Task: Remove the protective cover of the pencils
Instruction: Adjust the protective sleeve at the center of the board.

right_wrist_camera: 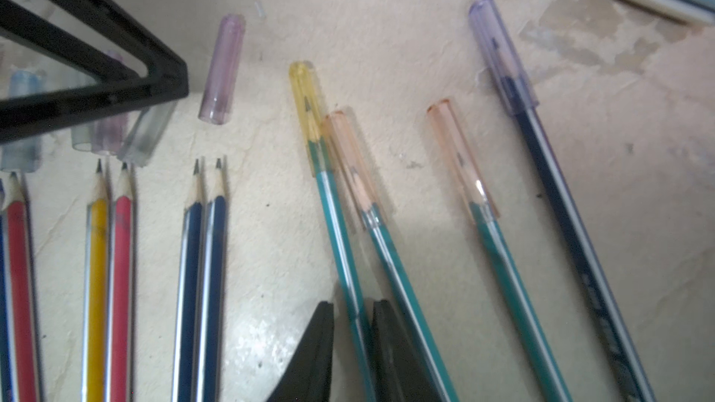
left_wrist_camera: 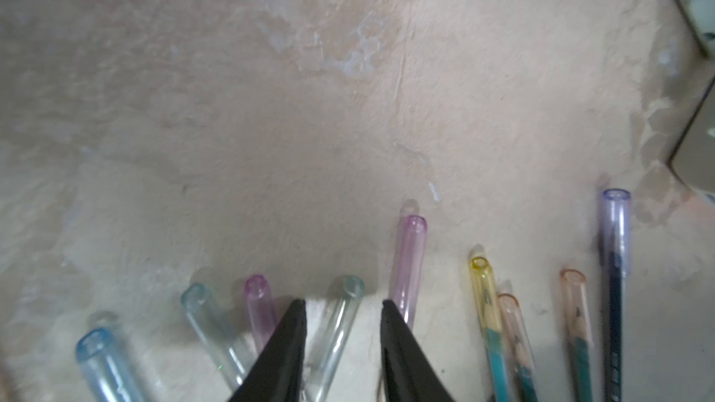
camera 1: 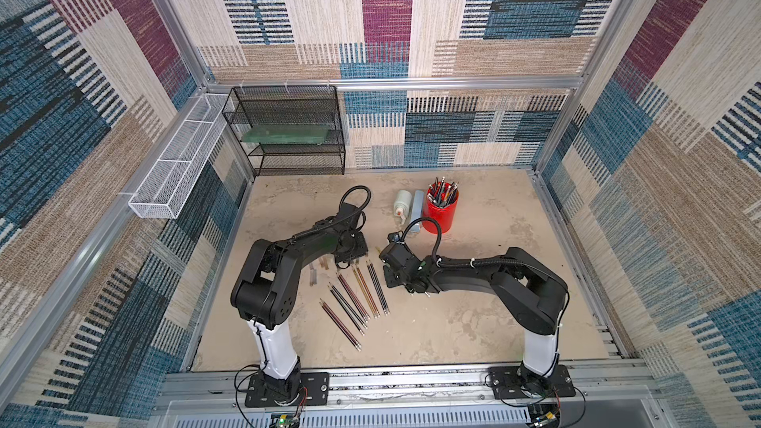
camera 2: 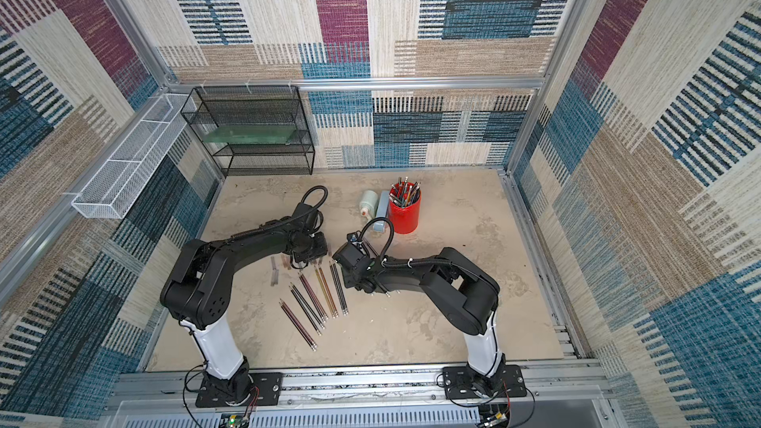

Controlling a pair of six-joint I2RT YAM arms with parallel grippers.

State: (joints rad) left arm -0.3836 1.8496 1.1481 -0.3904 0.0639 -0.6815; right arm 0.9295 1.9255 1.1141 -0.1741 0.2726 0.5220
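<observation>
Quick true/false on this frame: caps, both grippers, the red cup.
In the right wrist view, four pencils wear caps. True.
The yellow cap sits on a teal pencil. True.
The left gripper clamps a pencil. False: its jaws stand apart around a loose clear cap.
The red cup is empty. False: pens stand in it.
The right gripper hangs over bare table. False: its jaws straddle the teal pencil.

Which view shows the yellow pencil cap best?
Right wrist view: the yellow cap is whole, its length and the tip inside visible. Left wrist view shows it foreshortened. Both top views: too small to tell.
</observation>
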